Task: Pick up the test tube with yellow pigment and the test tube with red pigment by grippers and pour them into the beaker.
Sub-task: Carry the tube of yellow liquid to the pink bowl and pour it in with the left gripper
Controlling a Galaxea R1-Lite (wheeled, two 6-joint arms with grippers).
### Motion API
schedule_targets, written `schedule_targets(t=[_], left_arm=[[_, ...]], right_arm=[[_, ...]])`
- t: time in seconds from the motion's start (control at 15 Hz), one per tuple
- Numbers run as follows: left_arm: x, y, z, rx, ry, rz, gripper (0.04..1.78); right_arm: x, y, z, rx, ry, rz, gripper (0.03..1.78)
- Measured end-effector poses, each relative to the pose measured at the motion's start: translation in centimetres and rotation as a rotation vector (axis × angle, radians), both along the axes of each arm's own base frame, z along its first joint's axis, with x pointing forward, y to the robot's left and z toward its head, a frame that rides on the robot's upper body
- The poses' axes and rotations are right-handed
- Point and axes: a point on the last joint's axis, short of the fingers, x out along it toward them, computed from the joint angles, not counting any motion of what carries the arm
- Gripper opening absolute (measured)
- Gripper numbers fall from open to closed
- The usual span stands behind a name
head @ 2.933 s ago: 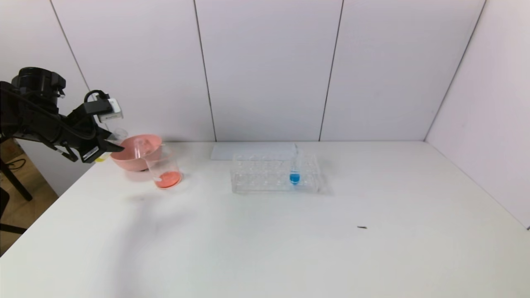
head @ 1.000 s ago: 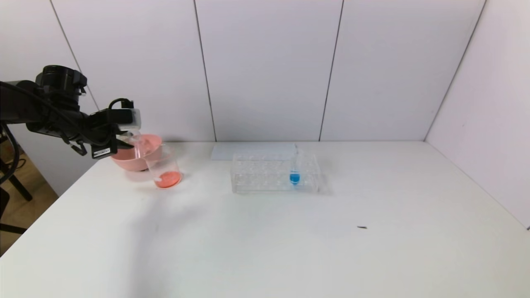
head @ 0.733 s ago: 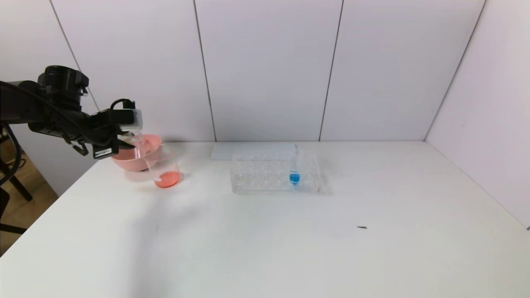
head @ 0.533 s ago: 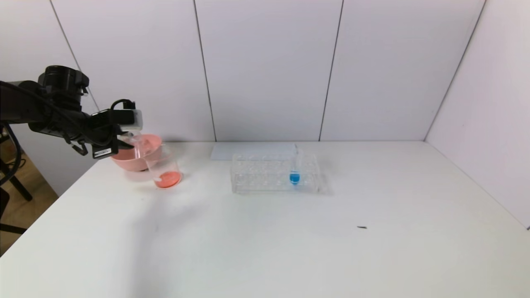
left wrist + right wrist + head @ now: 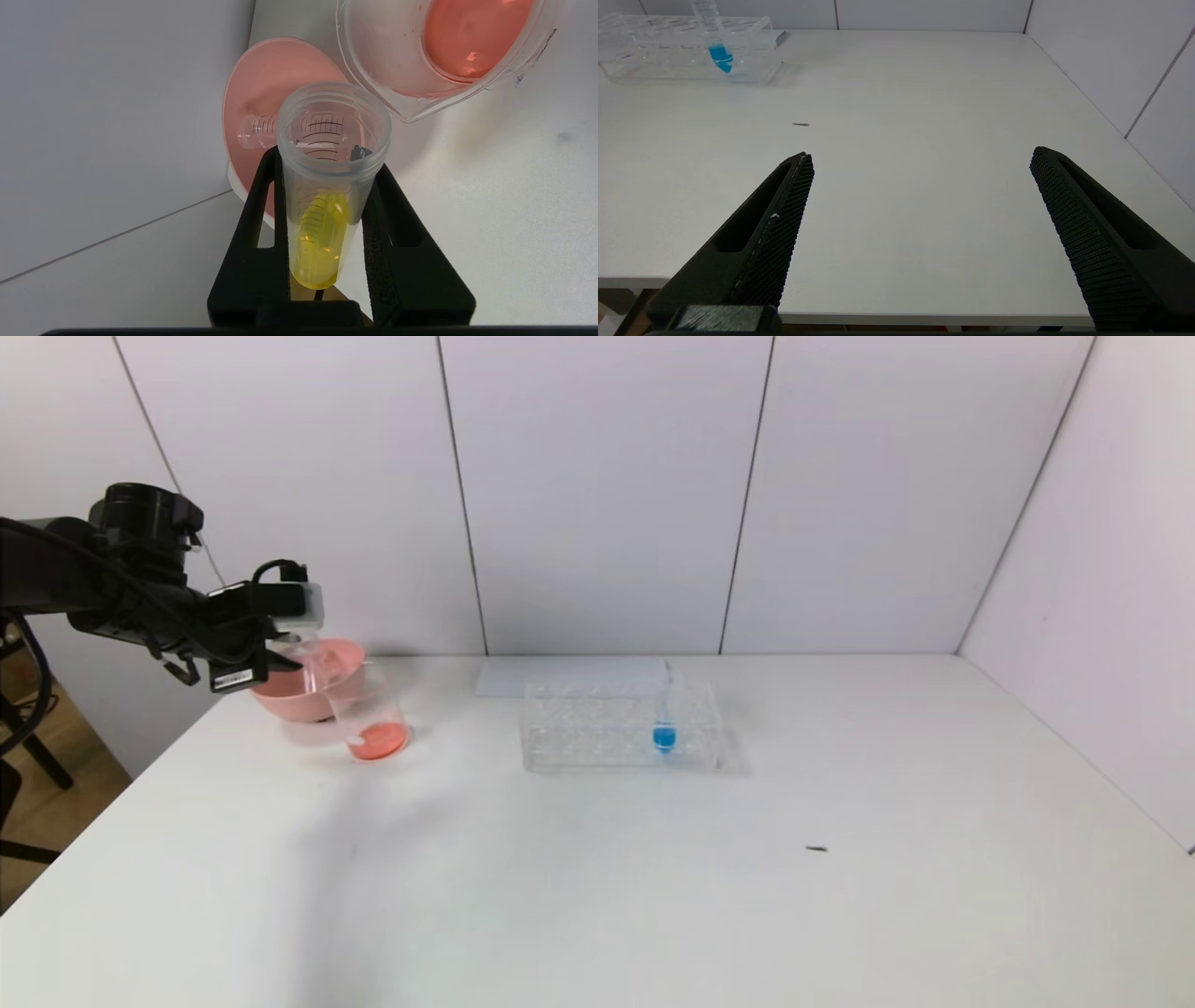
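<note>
My left gripper [image 5: 280, 658] is shut on the test tube with yellow pigment [image 5: 327, 200] and holds it tilted in the air at the table's far left. In the left wrist view the gripper [image 5: 326, 161] clamps the tube below its rim. The yellow liquid sits at the tube's rounded end. The tube's open mouth is above the pink bowl's edge, beside the beaker [image 5: 369, 714]. The beaker [image 5: 448, 51] holds red-orange liquid. No tube with red liquid shows. An empty clear tube [image 5: 257, 133] lies in the pink bowl. My right gripper [image 5: 920, 158] is open and empty over the table's front edge.
The pink bowl [image 5: 308, 681] stands just behind the beaker at the far left. A clear tube rack [image 5: 621, 723] with a blue-liquid tube [image 5: 664, 728] stands mid-table at the back. A small dark speck [image 5: 817, 848] lies on the white table.
My left gripper has moved a little right with the yellow tube, at the bowl. In the last second it has barely moved.
</note>
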Motion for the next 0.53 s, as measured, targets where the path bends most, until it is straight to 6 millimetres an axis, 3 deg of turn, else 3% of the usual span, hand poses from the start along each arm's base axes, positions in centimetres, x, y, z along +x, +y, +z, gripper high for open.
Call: schedule_targets(t=[0.53], left_arm=[[0.44,-0.27,-0.24,0.030,0.000,-0.009,0.46]], right_arm=[[0.00,0.00,0.00,0.001,0.000,0.000,1.70]])
